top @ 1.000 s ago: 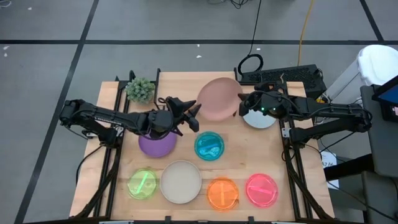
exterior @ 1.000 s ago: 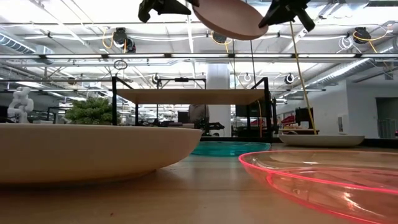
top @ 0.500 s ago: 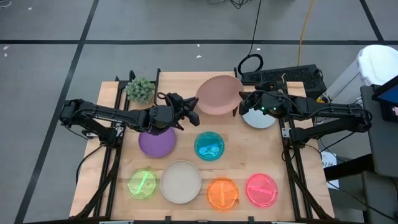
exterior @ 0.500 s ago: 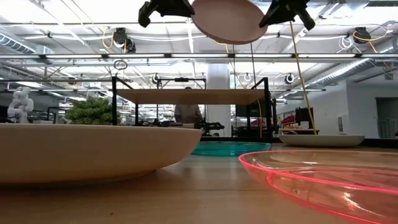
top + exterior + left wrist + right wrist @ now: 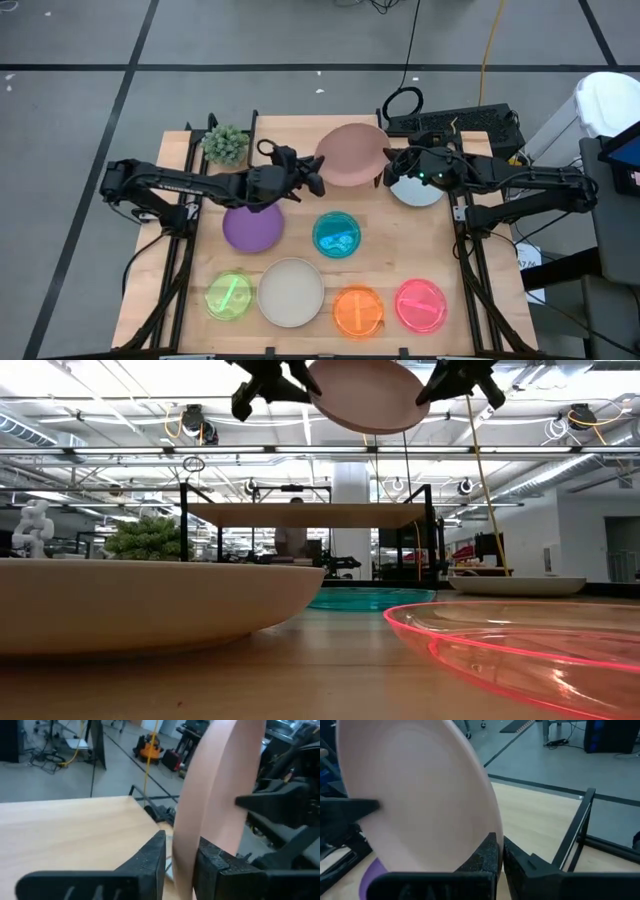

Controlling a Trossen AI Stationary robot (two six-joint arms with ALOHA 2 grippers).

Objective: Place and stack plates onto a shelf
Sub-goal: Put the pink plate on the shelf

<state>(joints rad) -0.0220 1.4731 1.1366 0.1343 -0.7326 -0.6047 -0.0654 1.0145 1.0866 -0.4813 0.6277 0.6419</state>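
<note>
The pale pink plate (image 5: 351, 153) is up in the air above the shelf (image 5: 305, 513), near the top centre of the overhead frame, held by the right gripper while the left one closes on its rim. The left gripper (image 5: 312, 179) has its two fingers around the plate's left rim, one finger each side of the edge, and the left wrist view shows them still slightly open around it. The right gripper (image 5: 388, 166) is clamped on the opposite rim, its fingers almost together around the thin edge.

Below that, in the middle of the frame, the purple plate (image 5: 251, 228) lies flat on the table with the blue plate (image 5: 336, 234) just beside it. The grey-blue plate (image 5: 416, 189) sits at the right, partly under the right arm. Along the bottom edge run the green plate (image 5: 229, 295), cream-white plate (image 5: 291, 292), orange plate (image 5: 358, 311) and hot pink plate (image 5: 421, 305), side by side. A small potted plant (image 5: 226, 144) stands at the table's upper left.
</note>
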